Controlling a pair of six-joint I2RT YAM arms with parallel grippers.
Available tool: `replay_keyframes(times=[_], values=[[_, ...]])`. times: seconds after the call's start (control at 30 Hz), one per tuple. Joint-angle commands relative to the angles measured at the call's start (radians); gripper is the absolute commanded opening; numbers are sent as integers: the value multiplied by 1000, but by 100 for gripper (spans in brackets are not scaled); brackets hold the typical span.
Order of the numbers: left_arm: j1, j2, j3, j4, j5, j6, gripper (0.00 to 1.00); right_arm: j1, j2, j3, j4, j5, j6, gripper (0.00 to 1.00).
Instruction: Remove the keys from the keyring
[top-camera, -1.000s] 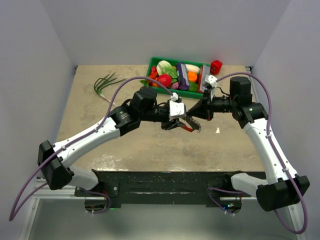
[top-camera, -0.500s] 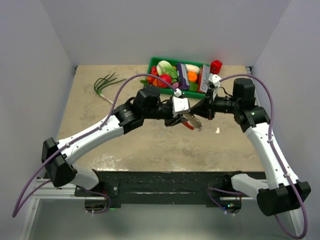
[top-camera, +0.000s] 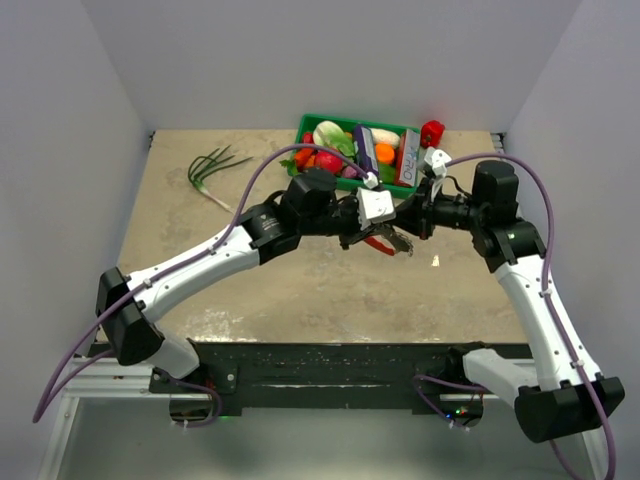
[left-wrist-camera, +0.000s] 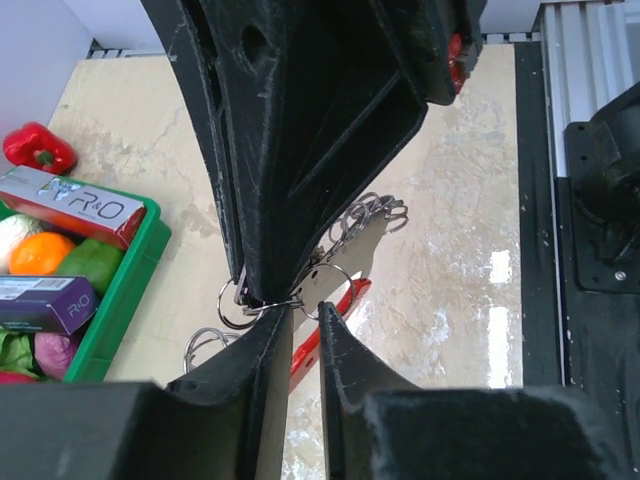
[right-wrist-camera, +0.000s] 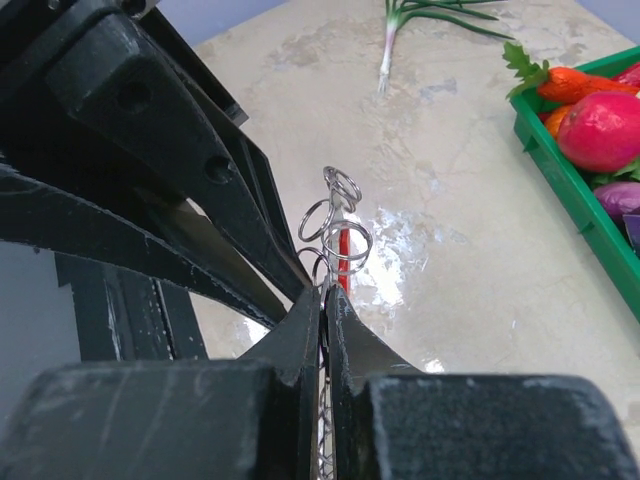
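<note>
Midway across the table (top-camera: 300, 290), a little to the right, the keyring (right-wrist-camera: 338, 222) hangs in the air between the two grippers as a loose cluster of thin silvery loops. A short chain of smaller rings trails off it, and the red tag (left-wrist-camera: 318, 335) dangles just under the loops. The keys (left-wrist-camera: 350, 258) show only as a flat silvery piece tucked among the rings, hard to tell apart one from another. The right gripper (right-wrist-camera: 325, 298) comes in from the right with its jaws pressed together, and the ring bunch is pinched at their tips, so it has hold of the keyring. The left gripper (left-wrist-camera: 303, 315) comes in from the left and meets it tip to tip. Its jaws stand a narrow slit apart, with one loop sitting right at the mouth of that slit and the tag showing through it; whether they actually pinch anything I cannot tell. Both arms reach inward from the near edge, elbows out, so the wrists face each other above the tabletop. At the far edge stands a green bin (top-camera: 303, 128) packed with toy vegetables and a couple of small boxes. A red pepper (top-camera: 432, 133) lies just right of the bin. Far left, well apart from all this, green onions (top-camera: 215, 165) lie on the bare surface.
</note>
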Motion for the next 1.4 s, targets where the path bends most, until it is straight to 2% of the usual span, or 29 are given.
replay_keyframes(times=[0.0,0.07,0.47,0.5,0.67,0.97,1.1,1.23,1.37], values=[[-17,30,61,85,-105,-10,10,21,-38,-1,29,-93,58,0],[-22,35,67,87,-127,-14,0,22,-44,-1,26,-83,53,0],[-22,-8,58,66,-161,2,0,21,-48,15,-25,-31,-4,0],[-22,-14,56,56,-158,15,1,22,-44,19,-26,-31,-4,0],[-14,-72,35,27,-156,52,22,21,-39,34,-37,-22,-19,0],[24,-140,22,3,-126,98,34,21,-30,55,-45,-17,-36,0],[31,-148,9,-16,-64,131,41,21,-27,71,-48,-24,-39,0],[34,-140,-8,-36,-27,174,55,22,-12,114,-107,-39,-124,0],[49,-132,-11,-53,43,185,58,21,19,172,-184,-51,-182,0]])
